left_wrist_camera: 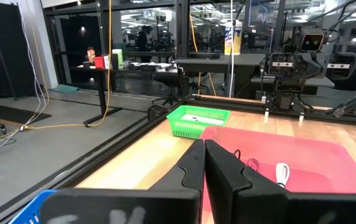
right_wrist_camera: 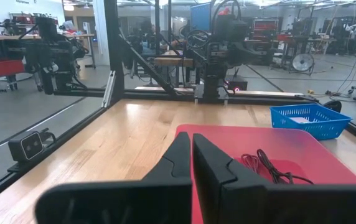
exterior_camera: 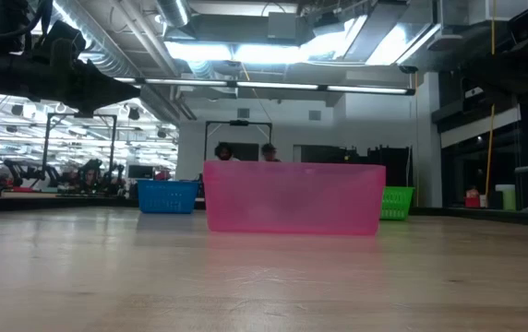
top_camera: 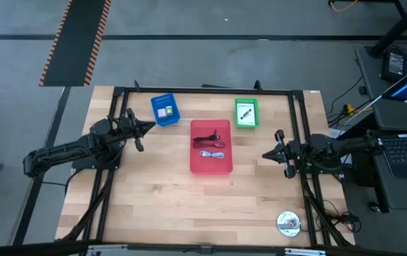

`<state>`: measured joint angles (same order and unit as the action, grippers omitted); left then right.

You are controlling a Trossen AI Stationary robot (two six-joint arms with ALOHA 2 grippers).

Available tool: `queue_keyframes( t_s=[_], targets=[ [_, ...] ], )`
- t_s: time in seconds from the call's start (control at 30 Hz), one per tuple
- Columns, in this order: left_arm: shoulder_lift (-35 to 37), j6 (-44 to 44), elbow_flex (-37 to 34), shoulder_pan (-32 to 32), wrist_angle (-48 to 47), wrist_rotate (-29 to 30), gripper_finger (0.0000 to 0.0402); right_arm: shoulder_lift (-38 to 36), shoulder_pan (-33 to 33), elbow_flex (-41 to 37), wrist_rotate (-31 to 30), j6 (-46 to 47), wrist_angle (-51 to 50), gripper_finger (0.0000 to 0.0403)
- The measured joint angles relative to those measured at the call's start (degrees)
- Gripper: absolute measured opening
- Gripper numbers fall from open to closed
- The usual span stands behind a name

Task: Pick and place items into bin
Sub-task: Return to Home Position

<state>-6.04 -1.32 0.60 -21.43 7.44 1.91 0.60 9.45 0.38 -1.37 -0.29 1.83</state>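
A pale wooden worktop (top_camera: 154, 213) is enclosed by a black frame (top_camera: 299, 114), and one dark arm is laid along each side of it. The left arm (top_camera: 68, 153) is stretched in from one side and the right arm (top_camera: 331, 149) from the other, so that the two sets of fingers are pointed toward each other. The left fingers (top_camera: 149, 128) are pressed together with nothing between them, as is confirmed in the left wrist view (left_wrist_camera: 190, 165). The right fingers (top_camera: 266, 154) are likewise pressed together and empty (right_wrist_camera: 179, 155).

A red bin (top_camera: 210, 169) is set between the two sets of fingertips, ahead of both and touched by neither. A blue bin (top_camera: 154, 112) is found just beside the left fingers, off to their far side, and well ahead of the right fingers, beyond the red bin. A green bin (top_camera: 237, 114) is placed near the right fingers, ahead of them and off to the same far side.

Inside the red bin three coiled cables are laid: a black cable, a reddish cable (top_camera: 207, 135) and a paler cable (top_camera: 214, 154). A silver disc (top_camera: 287, 223) is left on the bare worktop, well apart from the right fingers and off to their near side. A whitish packet (top_camera: 165, 112) and a green one are held in the blue bin, and a white card with a black part (top_camera: 246, 113) in the green bin.
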Motion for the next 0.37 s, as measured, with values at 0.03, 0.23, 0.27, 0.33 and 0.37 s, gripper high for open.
queue_keyframes(
  t_s=[0.03, 0.23, 0.27, 0.33, 0.37],
  targets=[
    [0.0, 0.0, 0.0, 0.0, 0.0, 0.0, 0.0007, 0.0, 0.0, 0.0, 0.0, 0.0, 0.0, 0.0],
    [0.0, 0.0, 0.0, 0.0, 0.0, 0.0, 0.0006, 0.0, 0.0, 0.0, 0.0, 0.1, 0.0, 0.0],
    [0.0, 0.0, 0.0, 0.0, 0.0, 0.0, 0.0006, 0.0, 0.0, 0.0, 0.0, 0.1, 0.0, 0.0],
    [0.0, 0.0, 0.0, 0.0, 0.0, 0.0, 0.0006, 0.0, 0.0, 0.0, 0.0, 0.0, 0.0, 0.0],
    [0.0, 0.0, 0.0, 0.0, 0.0, 0.0, 0.0006, 0.0, 0.0, 0.0, 0.0, 0.0, 0.0, 0.0]
  ],
)
